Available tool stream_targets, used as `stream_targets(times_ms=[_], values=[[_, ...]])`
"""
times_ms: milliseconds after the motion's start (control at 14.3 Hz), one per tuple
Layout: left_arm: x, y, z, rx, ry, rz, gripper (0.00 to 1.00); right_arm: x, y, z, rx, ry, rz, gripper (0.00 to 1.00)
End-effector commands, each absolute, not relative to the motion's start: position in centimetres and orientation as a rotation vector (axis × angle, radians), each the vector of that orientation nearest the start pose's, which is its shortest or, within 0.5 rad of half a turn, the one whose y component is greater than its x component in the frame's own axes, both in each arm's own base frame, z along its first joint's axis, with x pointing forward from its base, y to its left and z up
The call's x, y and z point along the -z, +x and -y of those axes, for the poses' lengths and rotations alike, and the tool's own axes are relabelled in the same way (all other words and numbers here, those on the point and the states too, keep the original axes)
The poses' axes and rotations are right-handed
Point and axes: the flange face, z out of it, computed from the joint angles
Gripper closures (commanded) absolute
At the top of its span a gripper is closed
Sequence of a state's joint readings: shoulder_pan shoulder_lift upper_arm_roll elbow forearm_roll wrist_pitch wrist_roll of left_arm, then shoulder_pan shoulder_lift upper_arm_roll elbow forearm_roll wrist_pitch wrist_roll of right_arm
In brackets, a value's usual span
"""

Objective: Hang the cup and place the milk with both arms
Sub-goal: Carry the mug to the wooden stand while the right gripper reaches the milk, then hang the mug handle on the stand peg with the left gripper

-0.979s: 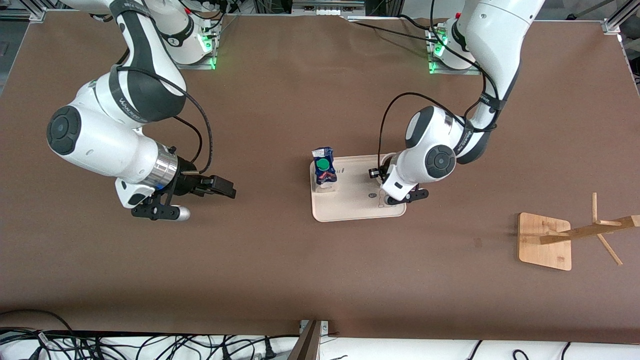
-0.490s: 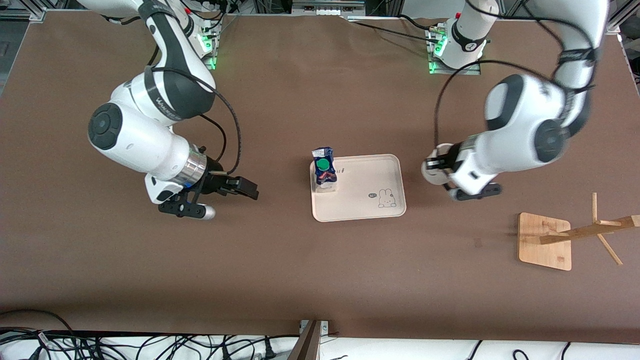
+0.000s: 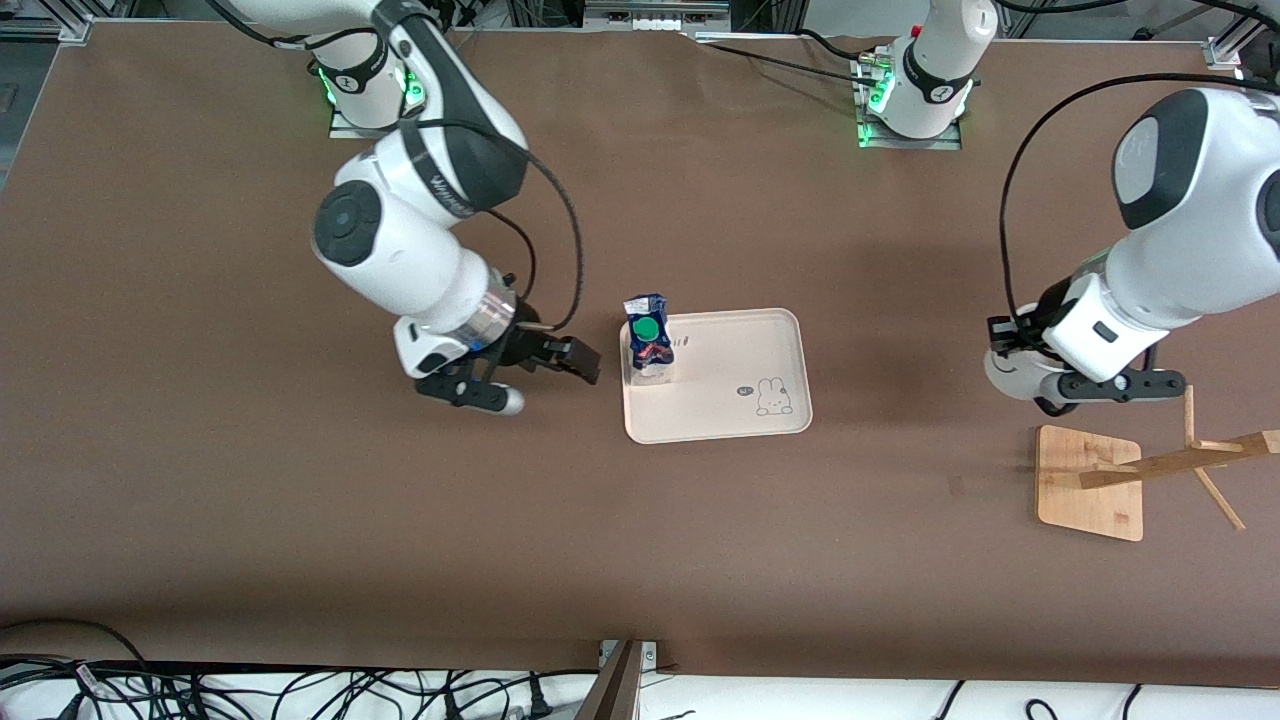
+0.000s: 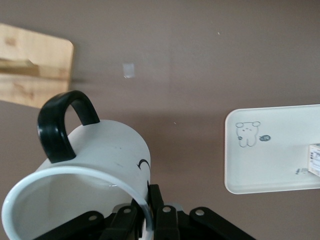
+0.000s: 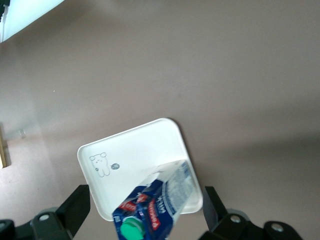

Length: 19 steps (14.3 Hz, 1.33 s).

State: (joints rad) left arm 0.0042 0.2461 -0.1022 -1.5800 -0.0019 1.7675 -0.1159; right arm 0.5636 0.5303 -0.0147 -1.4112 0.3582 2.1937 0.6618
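Observation:
The cup (image 3: pixel 1008 378) is white with a black loop handle (image 4: pixel 57 125). My left gripper (image 3: pixel 1008 348) is shut on its rim (image 4: pixel 148 192) and holds it up over the table beside the wooden rack (image 3: pixel 1090 480). The milk (image 3: pixel 648 340), a dark-blue carton with a green cap, stands on the cream tray (image 3: pixel 740 420) at its end toward the right arm. My right gripper (image 3: pixel 578 362) is open beside the carton and apart from it. In the right wrist view the milk (image 5: pixel 160 205) shows between the open fingers (image 5: pixel 75 210).
The rack's base (image 4: pixel 30 70) lies at the left arm's end of the table, and its pegged post (image 3: pixel 1200 455) stands upright. The tray (image 4: pixel 280 170) bears a small bear print (image 3: pixel 770 397). Cables lie along the table edge nearest the front camera.
My left gripper has lifted the cup off the tray and carried it toward the rack. My right gripper has moved across the table to just beside the milk.

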Motion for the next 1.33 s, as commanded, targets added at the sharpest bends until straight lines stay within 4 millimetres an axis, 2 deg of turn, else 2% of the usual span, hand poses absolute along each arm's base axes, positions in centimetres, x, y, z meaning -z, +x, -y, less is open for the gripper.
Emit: stream_targets(times_ms=[0, 140, 350, 490, 630, 770, 1189, 1259], values=[[-50.0, 65.1, 0.3, -0.055, -3.133, -0.115, 1.00, -41.1, 60.6, -42.3, 0.059, -2.699, -0.399, 0.00], [-50.1, 65.8, -1.6, -0.033, -3.122, -0.158, 1.00, -39.9, 60.1, -43.7, 0.058, -2.686, -0.457, 0.00], [-49.8, 66.7, -4.0, 0.021, -3.107, -0.192, 1.00, -37.5, 59.6, -45.1, 0.090, -2.726, -0.423, 0.00], [-49.5, 67.3, -5.6, 0.081, -3.105, -0.230, 1.00, -36.7, 58.7, -46.5, 0.090, -2.734, -0.426, 0.00], [-49.3, 67.5, -5.8, 0.107, -3.117, -0.251, 1.00, -35.9, 57.7, -48.0, 0.118, -2.757, -0.375, 0.00], [-49.2, 67.6, -6.4, 0.108, -3.112, -0.282, 1.00, -35.0, 57.3, -48.5, 0.125, -2.781, -0.374, 0.00], [-48.3, 66.9, -9.9, 0.070, -3.095, -0.275, 1.00, -34.7, 56.3, -49.7, 0.121, -2.789, -0.346, 0.00], [-48.2, 66.9, -9.8, 0.060, -3.094, -0.280, 0.96, -34.4, 56.1, -49.9, 0.119, -2.796, -0.334, 0.00]])
